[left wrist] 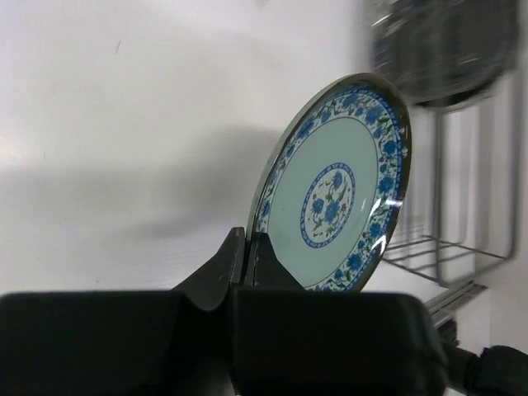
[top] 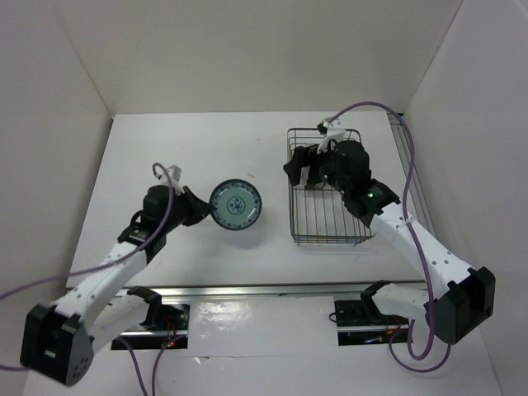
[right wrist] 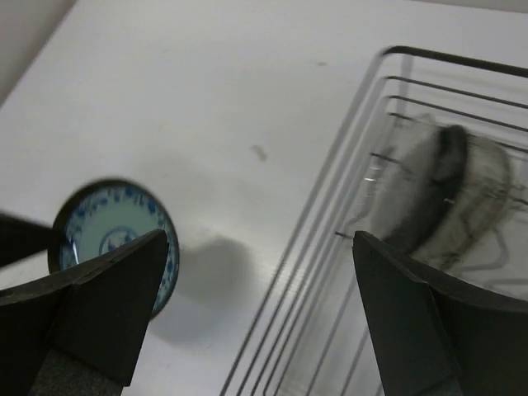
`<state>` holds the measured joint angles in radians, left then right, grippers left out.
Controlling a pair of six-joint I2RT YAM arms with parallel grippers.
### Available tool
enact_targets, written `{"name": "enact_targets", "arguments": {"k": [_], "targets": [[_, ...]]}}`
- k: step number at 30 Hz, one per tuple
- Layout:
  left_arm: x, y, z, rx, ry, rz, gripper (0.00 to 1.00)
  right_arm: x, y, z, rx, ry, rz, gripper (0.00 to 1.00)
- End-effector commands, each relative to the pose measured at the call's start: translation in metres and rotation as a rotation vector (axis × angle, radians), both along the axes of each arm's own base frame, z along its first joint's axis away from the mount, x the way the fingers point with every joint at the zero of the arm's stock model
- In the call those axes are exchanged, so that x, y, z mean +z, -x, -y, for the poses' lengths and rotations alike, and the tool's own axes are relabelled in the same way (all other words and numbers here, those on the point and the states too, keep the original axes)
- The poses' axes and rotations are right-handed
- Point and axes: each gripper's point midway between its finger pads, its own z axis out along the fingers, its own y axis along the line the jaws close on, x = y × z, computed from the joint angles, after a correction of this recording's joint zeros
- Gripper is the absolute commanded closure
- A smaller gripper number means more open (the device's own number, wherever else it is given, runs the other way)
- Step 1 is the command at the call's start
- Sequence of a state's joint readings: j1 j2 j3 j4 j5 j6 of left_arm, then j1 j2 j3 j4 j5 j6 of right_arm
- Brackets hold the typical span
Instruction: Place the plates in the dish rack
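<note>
Holding blue plate [top: 236, 205] on edge, short of rack [top: 294, 216].

Pinching plate's rim with left hand [top: 208, 211], clenched on it; keeping it nearly upright, patterned face showing to wrist camera, raised off surface [top: 165, 148], left of rack and apart from it; reaching left arm forward and inward, forearm low; judging plate stiff, glazed, slippery, fairly light, prone to chipping against wire; judging rim the only real hold, needing a deep, firm pinch to stop swinging, then easing down between tines rather than dropping; hovering right hand [right wrist: 260, 272] over rack's far end, released, fingers spread wide, gripping nothing; seeing racked plates [right wrist: 445, 186] beneath it, blurred, apparently standing on edge, one dark, one paler.
</note>
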<state>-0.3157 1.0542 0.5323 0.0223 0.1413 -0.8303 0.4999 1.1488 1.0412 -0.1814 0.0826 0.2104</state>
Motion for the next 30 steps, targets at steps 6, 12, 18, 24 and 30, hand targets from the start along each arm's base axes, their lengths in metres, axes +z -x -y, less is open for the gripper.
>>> {"name": "enact_targets", "arguments": {"k": [6, 12, 18, 24, 30], "targets": [[0.124, 0.020, -0.003, -0.098, 0.000, 0.322, 1.00, 0.020, 0.053, -0.105, 0.660, -0.161, 0.103, 0.00], [0.125, 0.023, 0.004, -0.138, 0.022, 0.332, 1.00, 0.007, 0.065, -0.125, 0.718, -0.159, 0.077, 0.03], [0.135, 0.023, 0.013, -0.167, 0.077, 0.376, 1.00, -0.010, 0.080, -0.144, 0.777, -0.151, 0.029, 0.22], [0.140, 0.020, 0.021, -0.184, 0.120, 0.360, 1.00, -0.022, 0.075, -0.149, 0.768, -0.144, 0.018, 0.31], [0.146, 0.017, 0.022, -0.181, 0.131, 0.373, 1.00, -0.035, 0.072, -0.153, 0.756, -0.137, -0.018, 0.99]]}}
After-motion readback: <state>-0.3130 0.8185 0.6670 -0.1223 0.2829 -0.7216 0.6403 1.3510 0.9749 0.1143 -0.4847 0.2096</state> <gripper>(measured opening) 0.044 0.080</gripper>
